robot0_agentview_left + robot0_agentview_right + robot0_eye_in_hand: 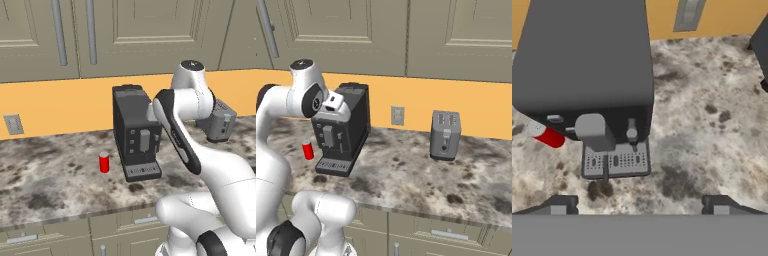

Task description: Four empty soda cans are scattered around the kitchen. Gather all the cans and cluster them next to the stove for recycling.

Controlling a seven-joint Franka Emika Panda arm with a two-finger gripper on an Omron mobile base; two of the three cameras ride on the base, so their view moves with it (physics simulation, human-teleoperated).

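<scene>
A red soda can (pixel 104 163) stands upright at centre-left on the mottled counter (pixel 45 175), no lettering legible, beside the black coffee machine (pixel 134 132). Bare stone lies ahead of my end effector (pixel 640 204), its tips spread wide, holding nothing.

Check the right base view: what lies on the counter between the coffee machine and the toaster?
Nothing. Between the coffee machine and the toaster the stone counter is bare; a wall outlet sits on the orange wall behind that stretch.
</scene>
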